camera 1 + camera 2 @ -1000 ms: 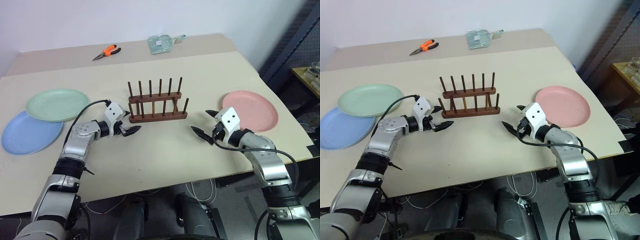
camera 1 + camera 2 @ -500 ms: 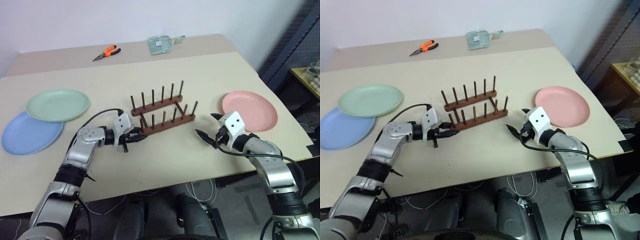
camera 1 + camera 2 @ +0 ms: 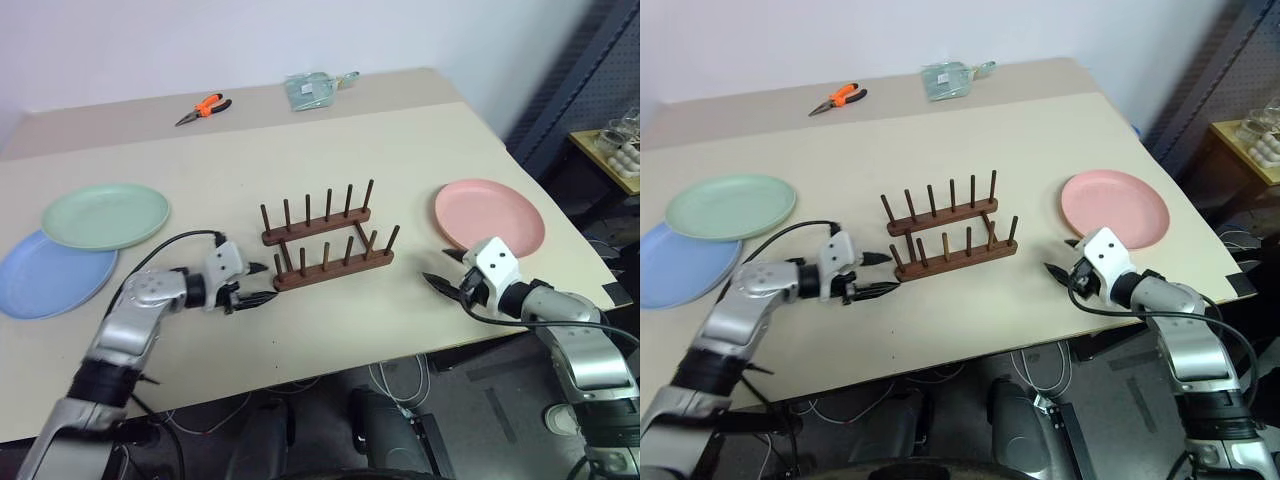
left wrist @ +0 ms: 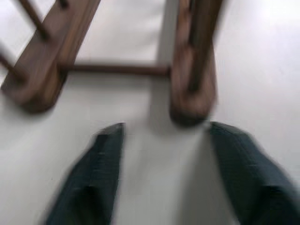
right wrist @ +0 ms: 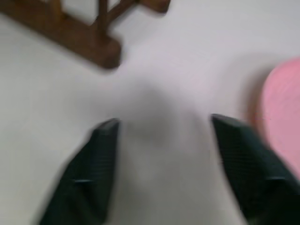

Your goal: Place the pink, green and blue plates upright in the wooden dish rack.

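Nearest me, my left gripper [image 3: 257,284] is spread open and empty just off the left end of the wooden dish rack [image 3: 328,245], not touching it; my right gripper [image 3: 447,274] is likewise open and empty, right of the rack. The pink plate [image 3: 489,214] lies flat just beyond the right gripper. Far left, the green plate [image 3: 105,214] overlaps the blue plate [image 3: 52,274], both flat on the table [image 3: 330,140]

Bright even light, soft shadows, wrist views blurred
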